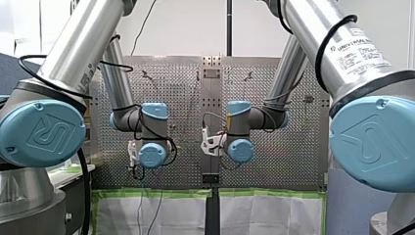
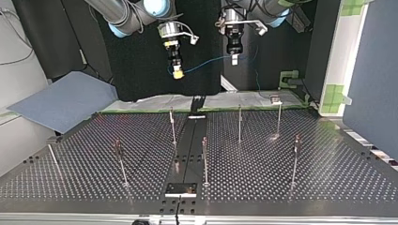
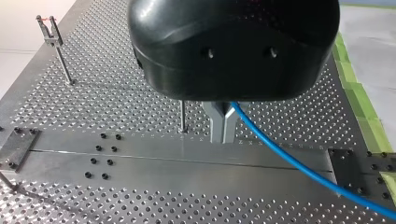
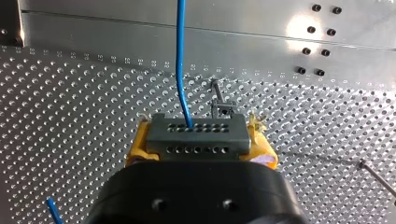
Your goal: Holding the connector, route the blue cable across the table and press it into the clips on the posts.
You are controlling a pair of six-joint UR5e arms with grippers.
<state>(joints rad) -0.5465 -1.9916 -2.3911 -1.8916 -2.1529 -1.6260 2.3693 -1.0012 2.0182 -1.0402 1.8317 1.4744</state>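
Above the far edge of the perforated worktop (image 2: 328, 173), in the top view, the blue cable (image 2: 206, 66) hangs as a shallow span between the two claws, its long axis running left to right. My right claw (image 2: 177, 73), at that view's left, is clamped by its yellow pads (image 4: 134, 151) on the grey connector (image 4: 195, 137), from which the cable leaves straight ahead. My left claw (image 2: 234, 59), at the right, has its metal fingers (image 3: 223, 126) pinched together on the cable further along. The posts (image 2: 240, 123) stand upright below and nearer the camera, well apart from cable and claws. In the right wrist view one clip (image 4: 220, 108) lies just ahead of the connector and well below it, so the right arm is judged nearer a first clip. The next move calls for a descent with the span held crosswise over the post tops. The posts are widely spaced, leaving room for this.
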